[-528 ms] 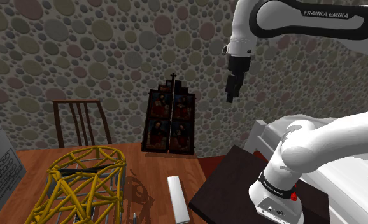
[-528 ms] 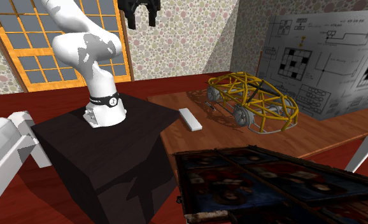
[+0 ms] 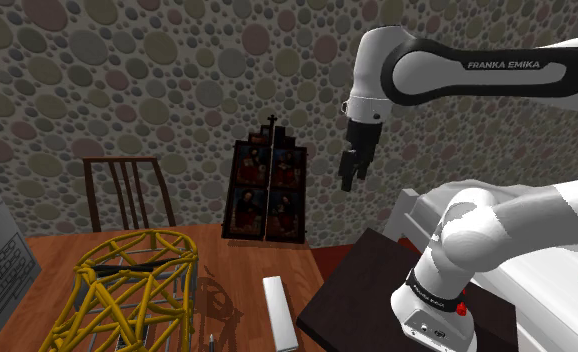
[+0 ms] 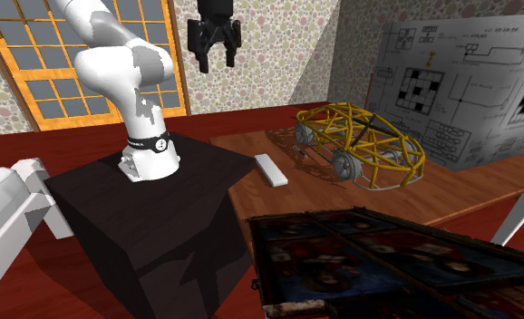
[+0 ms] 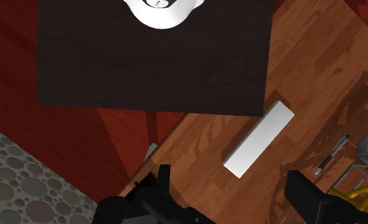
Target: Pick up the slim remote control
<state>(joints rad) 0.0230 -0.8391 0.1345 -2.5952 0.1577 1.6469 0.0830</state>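
wrist view: jaws spread wide, holding nothing, well above the white remote (image 5: pixel 259 139) lying flat on the wooden tabletop (image 5: pixel 316 70) beside the dark stand (image 5: pixel 151 57).

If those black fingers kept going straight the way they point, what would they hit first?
Probably the wooden table just beside the white remote, perhaps the remote's end itself; depth is unclear.
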